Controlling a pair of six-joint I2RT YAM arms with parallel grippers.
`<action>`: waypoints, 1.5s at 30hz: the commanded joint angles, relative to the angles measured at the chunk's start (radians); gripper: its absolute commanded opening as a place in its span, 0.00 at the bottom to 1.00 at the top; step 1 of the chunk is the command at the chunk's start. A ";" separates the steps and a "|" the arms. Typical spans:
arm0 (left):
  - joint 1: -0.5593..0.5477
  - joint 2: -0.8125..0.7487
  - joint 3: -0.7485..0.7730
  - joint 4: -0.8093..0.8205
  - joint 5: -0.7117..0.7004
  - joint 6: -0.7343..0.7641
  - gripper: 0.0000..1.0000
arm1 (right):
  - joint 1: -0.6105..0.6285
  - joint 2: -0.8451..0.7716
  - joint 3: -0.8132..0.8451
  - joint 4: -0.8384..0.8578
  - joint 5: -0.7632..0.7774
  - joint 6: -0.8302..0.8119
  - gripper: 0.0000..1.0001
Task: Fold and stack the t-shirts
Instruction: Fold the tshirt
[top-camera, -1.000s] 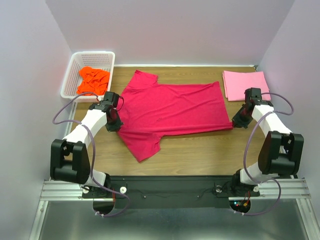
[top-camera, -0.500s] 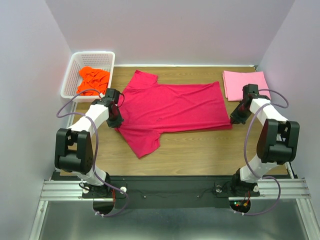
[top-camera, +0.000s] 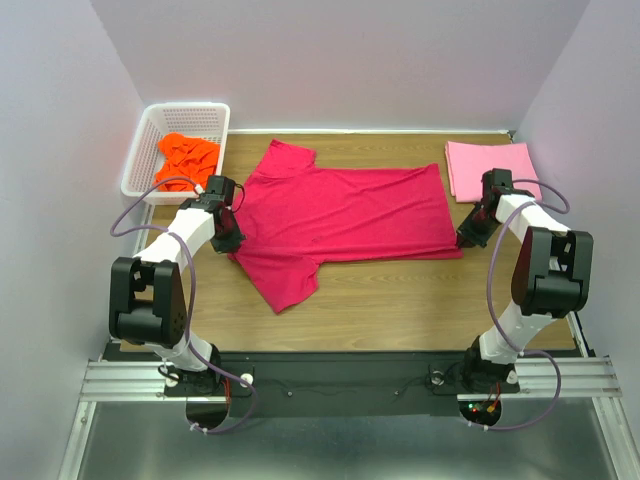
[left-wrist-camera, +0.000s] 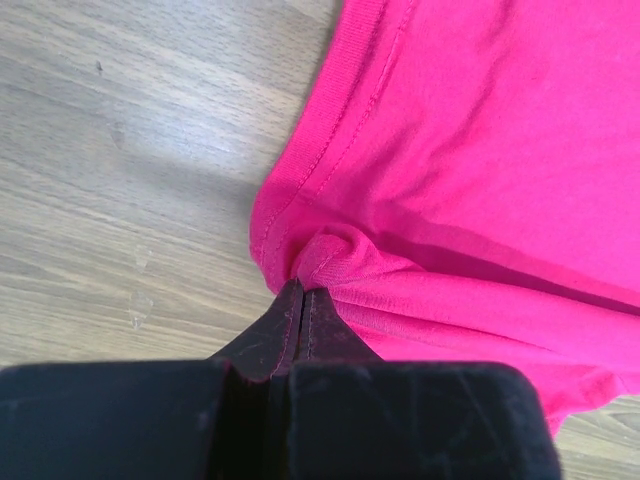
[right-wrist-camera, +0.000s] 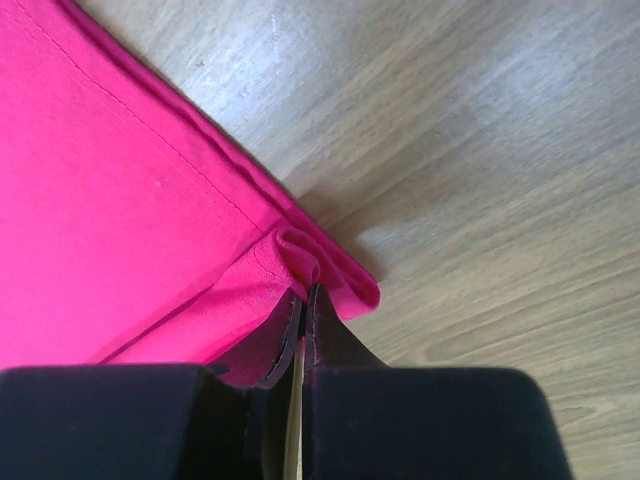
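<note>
Looking down on a light-brown wooden desk (top-camera: 400, 300) spanning the middle of the frame. Seeing plain pale lilac walls (top-camera: 340, 60) closing it in at the top, left and right. Noticing a black strip (top-camera: 340, 365) and a ribbed aluminium rail (top-camera: 120, 380) along the lower edge, and below that a dull grey metal sheet (top-camera: 340, 445). Getting soft, even light, with only faint shadows on the wood.

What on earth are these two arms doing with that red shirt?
Two robot arms are folding laundry. The left pincer and the right pincer each pinch the near side of the crimson t-shirt spread on the table. A folded pink t-shirt lies far right; an orange t-shirt sits crumpled in the basket.
</note>
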 joint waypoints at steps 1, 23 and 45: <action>0.009 0.000 0.013 0.016 -0.015 0.010 0.00 | -0.003 0.010 0.053 0.049 0.001 -0.016 0.01; 0.009 -0.046 0.028 0.084 -0.008 0.002 0.60 | 0.019 -0.076 0.050 0.101 -0.031 -0.061 0.54; -0.227 -0.284 -0.314 0.047 0.145 -0.154 0.74 | 0.710 -0.039 -0.025 0.362 -0.325 -0.150 0.53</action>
